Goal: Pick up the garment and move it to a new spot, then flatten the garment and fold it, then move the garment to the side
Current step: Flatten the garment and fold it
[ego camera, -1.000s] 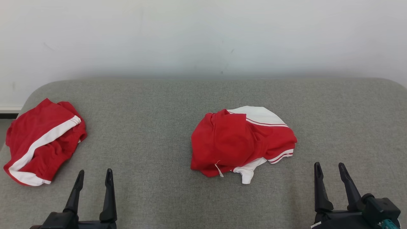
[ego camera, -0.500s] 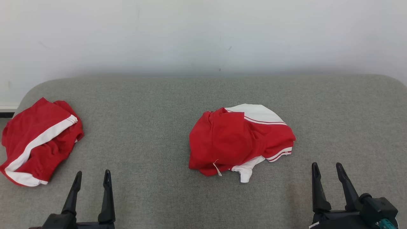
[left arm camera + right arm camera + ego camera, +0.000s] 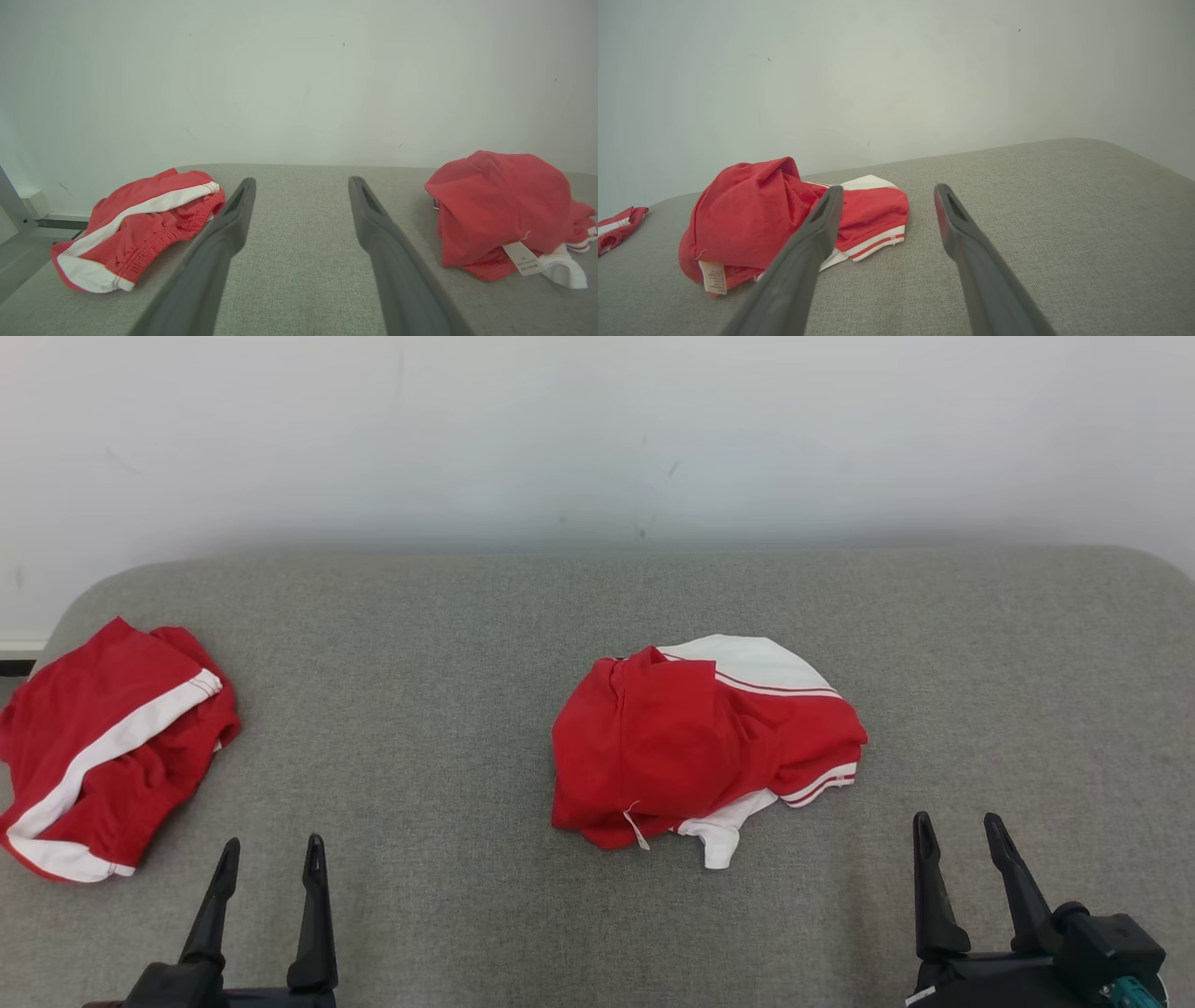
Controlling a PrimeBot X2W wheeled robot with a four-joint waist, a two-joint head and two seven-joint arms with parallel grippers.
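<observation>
A crumpled red and white garment (image 3: 700,747) lies in a heap at the middle of the grey padded table (image 3: 429,709), a white label at its near edge. It also shows in the left wrist view as the garment (image 3: 500,210) and in the right wrist view as the garment (image 3: 752,219). My left gripper (image 3: 273,843) stands open at the near left, apart from it, fingers empty (image 3: 302,179). My right gripper (image 3: 957,819) stands open at the near right, just right of the heap, nothing between its fingers (image 3: 888,186).
A second red garment with a white stripe (image 3: 103,747) lies at the table's left edge, also seen as the striped garment (image 3: 140,224). A pale wall (image 3: 597,429) rises behind the table. The table's corners are rounded.
The head view has shifted slightly, so everything sits a little higher and further left in the picture. Both garments lie as before and both grippers stay open.
</observation>
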